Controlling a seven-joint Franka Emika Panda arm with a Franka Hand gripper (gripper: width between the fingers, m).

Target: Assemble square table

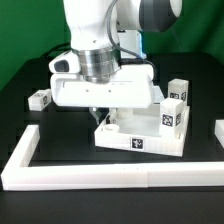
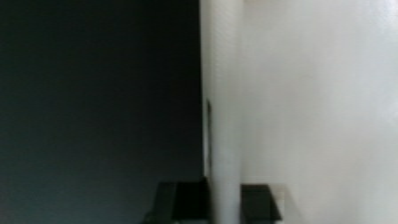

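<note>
1. Looking across the exterior view, we are seeing the arm's two-finger gripper [image 1: 100, 110] hanging low over the left side rim of the white plastic square slab with a raised rim [image 1: 140, 140]. The slab's middle is lying at about four o'clock from the fingertips.
2. We are reading the jaws as pressed nearly together. In the wrist view the gripper [image 2: 219, 203] is showing two dark fingertips [image 2: 180, 200] against a blurred white surface, and we are making out a thin white part between them.
3. We are judging that the coming move is turning on one relation. The slab's raised rim is standing between the gripper's fingers. We cannot tell whether the fingers are touching it.
4. We are counting one slab and four legs. One leg is at the exterior view's far right edge, a second leg [image 1: 172, 117] is upright on the slab's corner at about three o'clock, and a third leg [image 1: 177, 93] is standing behind that one. A fourth leg [image 1: 40, 97] is lying loose on the black table [image 1: 60, 130], well apart at nine o'clock.
5. We are counting one long white L-shaped border wall [image 1: 80, 177], running past at six o'clock and turning up the exterior view's left. The slab is sitting just inside it.
6. We are working with a single arm, so no question of the nearer one is arising.
</note>
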